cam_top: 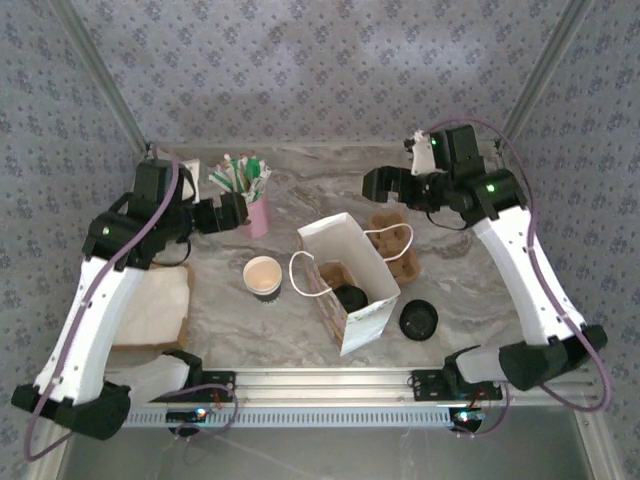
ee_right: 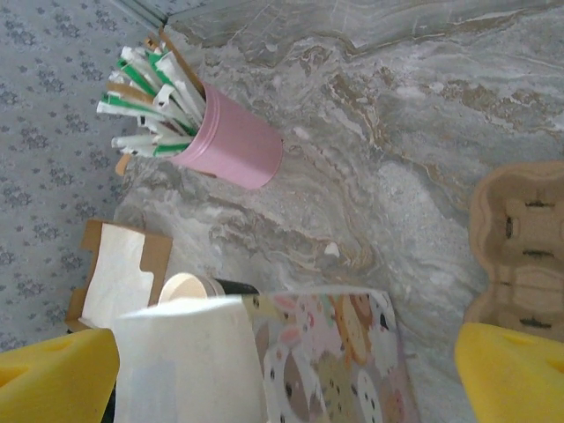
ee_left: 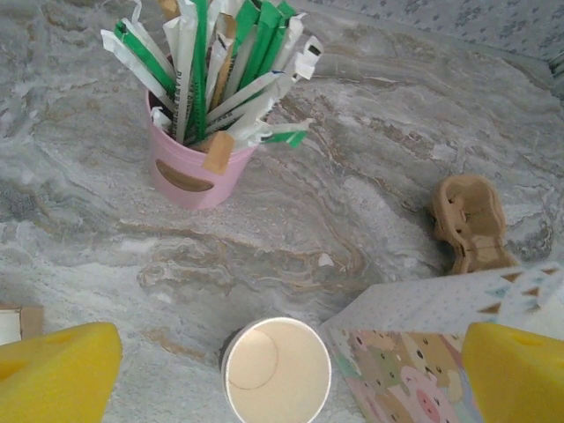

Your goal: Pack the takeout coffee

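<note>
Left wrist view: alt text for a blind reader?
An empty, lidless paper cup stands on the marble table, framed by the left gripper's open jaws. Beyond it, a pink cup of straws; to the right, a patterned bag and cardboard carrier.

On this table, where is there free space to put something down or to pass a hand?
Bare marble lies at the back, between the pink cup and the cup carrier. Another patch lies between the paper cup and the near rail. Crowded around the gift bag, carrier and black lid.

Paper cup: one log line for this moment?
paper cup: upright, unlidded, left of gift bag | black lid: loose, right of bag | left gripper: open, empty | right gripper: open, empty
</note>
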`<state>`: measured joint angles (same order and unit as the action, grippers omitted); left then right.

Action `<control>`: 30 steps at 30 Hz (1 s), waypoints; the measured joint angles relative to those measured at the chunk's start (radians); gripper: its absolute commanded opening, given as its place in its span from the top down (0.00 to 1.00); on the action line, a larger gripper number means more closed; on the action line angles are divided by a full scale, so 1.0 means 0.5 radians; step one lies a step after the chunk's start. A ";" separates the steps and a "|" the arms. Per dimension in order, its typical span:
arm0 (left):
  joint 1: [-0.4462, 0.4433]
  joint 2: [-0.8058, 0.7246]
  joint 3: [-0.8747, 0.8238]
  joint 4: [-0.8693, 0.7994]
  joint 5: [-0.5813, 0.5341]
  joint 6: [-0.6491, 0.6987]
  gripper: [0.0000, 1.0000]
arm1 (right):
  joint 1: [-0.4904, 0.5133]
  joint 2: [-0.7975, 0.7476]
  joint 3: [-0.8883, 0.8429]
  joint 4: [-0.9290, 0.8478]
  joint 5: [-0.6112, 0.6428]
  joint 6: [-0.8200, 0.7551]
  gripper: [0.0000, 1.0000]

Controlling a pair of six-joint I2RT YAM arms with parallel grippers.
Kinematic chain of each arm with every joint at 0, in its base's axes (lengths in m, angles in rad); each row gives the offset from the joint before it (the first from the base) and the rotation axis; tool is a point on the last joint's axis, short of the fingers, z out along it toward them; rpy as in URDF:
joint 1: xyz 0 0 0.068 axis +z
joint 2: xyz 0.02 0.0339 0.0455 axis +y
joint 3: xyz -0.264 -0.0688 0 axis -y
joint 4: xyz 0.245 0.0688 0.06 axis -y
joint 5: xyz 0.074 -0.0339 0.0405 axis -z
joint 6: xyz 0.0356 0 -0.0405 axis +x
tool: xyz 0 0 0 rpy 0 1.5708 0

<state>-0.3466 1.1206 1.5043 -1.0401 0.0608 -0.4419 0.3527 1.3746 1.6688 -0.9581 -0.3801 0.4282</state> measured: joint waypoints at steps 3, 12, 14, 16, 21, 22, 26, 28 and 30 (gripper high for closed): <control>0.143 0.149 0.060 0.011 0.115 0.044 0.11 | -0.022 0.160 0.110 0.043 -0.011 -0.003 0.00; 0.381 0.500 0.141 0.044 0.241 0.155 0.32 | -0.080 0.607 0.373 0.224 -0.122 -0.008 0.00; 0.395 0.554 0.142 0.054 0.246 0.175 0.41 | -0.082 0.697 0.421 0.263 -0.156 -0.008 0.00; 0.406 0.607 0.143 0.069 0.252 0.192 0.49 | -0.082 0.787 0.473 0.293 -0.186 -0.008 0.00; 0.410 0.724 0.148 0.109 0.302 0.220 0.60 | -0.082 0.932 0.522 0.335 -0.237 -0.018 0.00; 0.410 0.739 0.148 0.116 0.330 0.218 0.60 | -0.082 0.951 0.522 0.337 -0.245 -0.021 0.00; 0.411 0.755 0.134 0.166 0.459 0.213 0.56 | -0.082 0.992 0.522 0.339 -0.267 -0.032 0.00; 0.411 0.759 0.116 0.193 0.506 0.202 0.55 | -0.084 0.993 0.522 0.340 -0.277 -0.039 0.00; 0.411 0.775 0.103 0.206 0.539 0.199 0.54 | -0.089 0.993 0.522 0.347 -0.291 -0.047 0.00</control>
<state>-0.1410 1.5082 1.5558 -0.9371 0.3305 -0.3424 0.3084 1.8709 1.9297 -0.7845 -0.5259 0.4049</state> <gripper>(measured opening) 0.451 0.997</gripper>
